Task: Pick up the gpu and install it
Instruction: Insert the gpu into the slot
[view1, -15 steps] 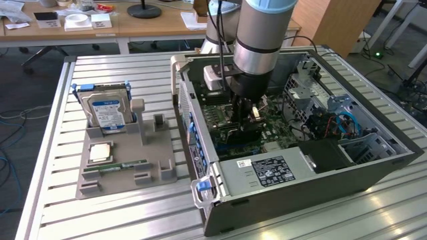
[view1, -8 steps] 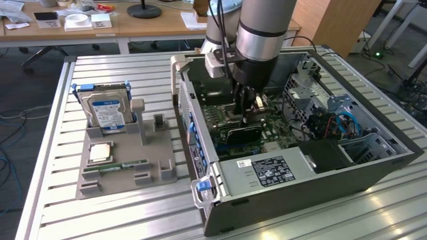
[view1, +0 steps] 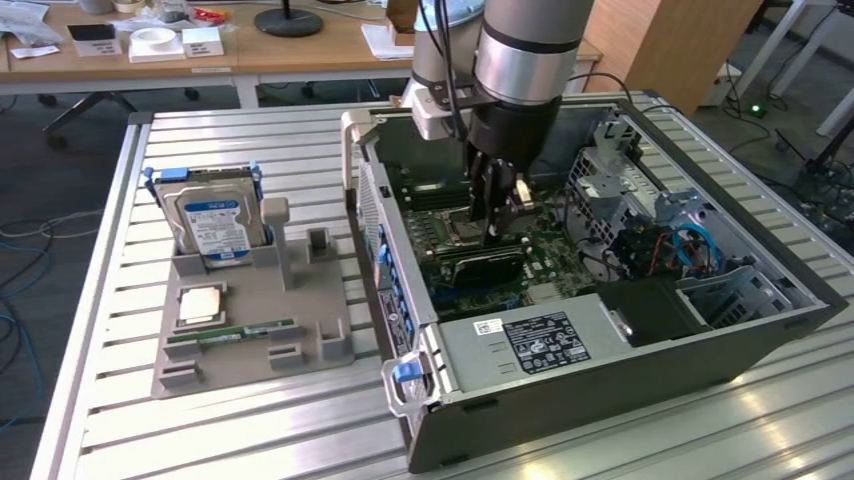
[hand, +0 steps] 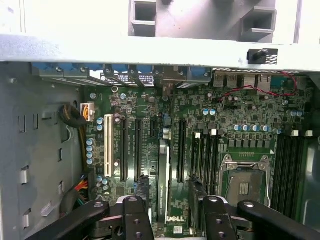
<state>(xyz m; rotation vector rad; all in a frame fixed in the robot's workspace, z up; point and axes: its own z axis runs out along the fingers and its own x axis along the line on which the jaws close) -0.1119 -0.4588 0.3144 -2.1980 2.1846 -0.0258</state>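
"Two containers. What sits in each?"

"The grey tray (view1: 238, 372) on the left holds a RAM stick (view1: 247, 331) and a hard drive (view1: 214, 228). Beside it, the open computer case (view1: 747, 335) holds the gpu (hand: 163, 185), standing in a motherboard slot. The gripper (view1: 494, 215) straddles it with its fingers spread and not clamping it."

The exterior view looks down from above and some way off, at a slant across the slatted tabletop (view1: 267, 420), taking in the open computer case (view1: 627, 330), the gray parts holder (view1: 254, 340) and the arm (view1: 527, 60) reaching into the case. The wrist view looks from close above, straight into the case at the motherboard (hand: 190, 130). Both views share that motherboard (view1: 467, 235) and the case wall.
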